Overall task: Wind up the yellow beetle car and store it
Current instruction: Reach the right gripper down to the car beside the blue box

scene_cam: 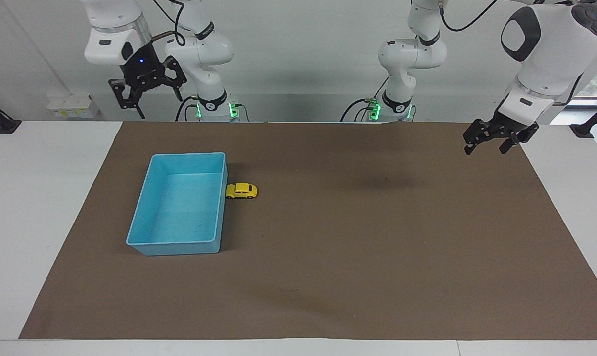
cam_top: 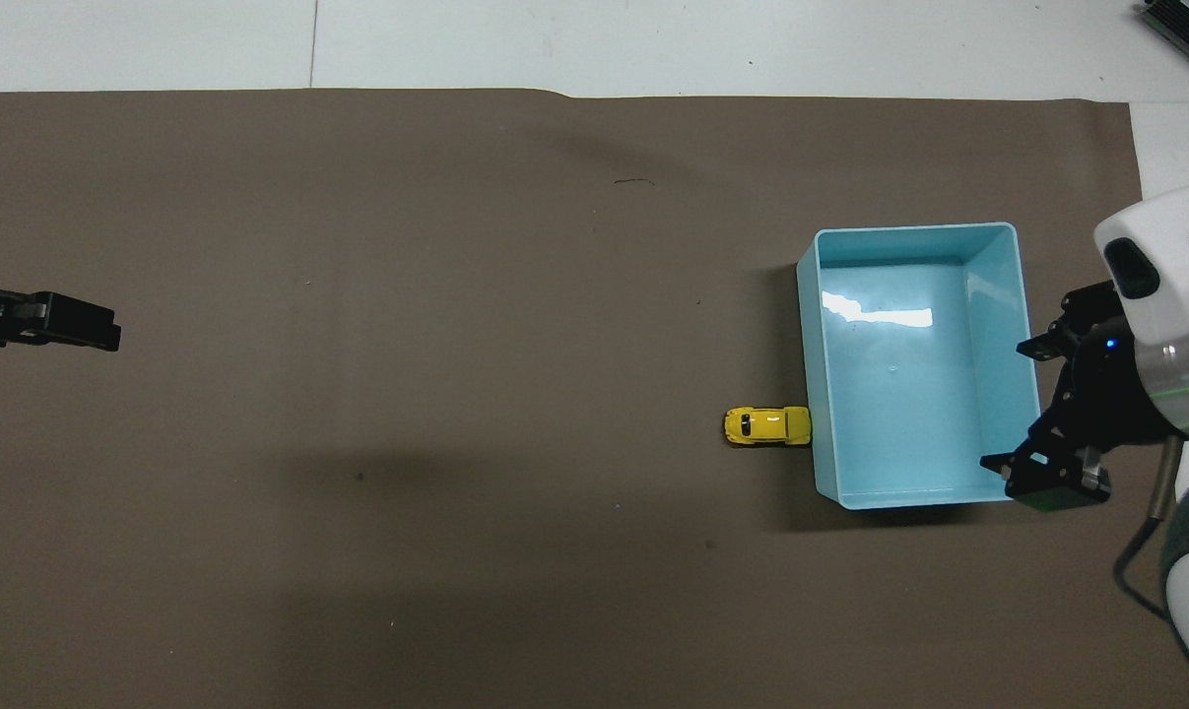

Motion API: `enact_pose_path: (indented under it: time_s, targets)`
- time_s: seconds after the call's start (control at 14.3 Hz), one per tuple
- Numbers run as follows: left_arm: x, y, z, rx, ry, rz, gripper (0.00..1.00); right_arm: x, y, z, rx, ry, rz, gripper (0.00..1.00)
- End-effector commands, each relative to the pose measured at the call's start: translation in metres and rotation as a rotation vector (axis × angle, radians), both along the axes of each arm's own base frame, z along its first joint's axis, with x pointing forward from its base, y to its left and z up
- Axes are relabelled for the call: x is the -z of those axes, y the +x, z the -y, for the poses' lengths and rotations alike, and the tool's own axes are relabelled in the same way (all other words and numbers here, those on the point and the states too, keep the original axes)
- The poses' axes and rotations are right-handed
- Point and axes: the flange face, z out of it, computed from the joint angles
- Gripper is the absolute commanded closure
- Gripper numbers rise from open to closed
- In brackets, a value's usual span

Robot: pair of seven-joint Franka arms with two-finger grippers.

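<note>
The yellow beetle car (scene_cam: pixel 241 191) stands on the brown mat with one end against the outer long wall of the blue bin (scene_cam: pixel 187 155), on the side toward the left arm's end. It also shows in the overhead view (cam_top: pixel 767 425) beside the bin (cam_top: pixel 914 228). The bin holds nothing. My right gripper (scene_cam: pixel 152 101) is open and high in the air; in the overhead view it (cam_top: pixel 1023 404) covers the bin's outer edge. My left gripper (scene_cam: pixel 485 150) is open, raised over the mat's corner at the left arm's end, and shows in the overhead view (cam_top: pixel 111 335).
A brown mat (scene_cam: pixel 357 247) covers most of the white table (scene_cam: pixel 41 207). Cables hang from both arms. Nothing else lies on the mat.
</note>
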Motion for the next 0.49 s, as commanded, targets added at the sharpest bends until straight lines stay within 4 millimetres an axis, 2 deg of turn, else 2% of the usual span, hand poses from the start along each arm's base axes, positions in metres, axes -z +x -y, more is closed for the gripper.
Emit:
enact_pose_path:
  time_s: [0.0, 0.14, 0.28, 0.42]
  targets:
    - [-0.014, -0.005, 0.003, 0.026, 0.028, 0.003, 0.00, 0.012, -0.007, -0.010, -0.160, -0.004, 0.015, 0.00]
    - [-0.028, -0.007, 0.004, 0.027, 0.031, -0.020, 0.00, 0.038, -0.005, -0.026, -0.204, -0.004, 0.011, 0.00]
    - [-0.026, -0.009, 0.007, 0.024, 0.027, -0.021, 0.00, 0.069, 0.001, -0.038, -0.267, -0.003, 0.004, 0.00]
    - [-0.025, -0.010, 0.003, 0.016, 0.024, -0.031, 0.00, 0.091, 0.003, -0.048, -0.300, -0.003, -0.002, 0.00]
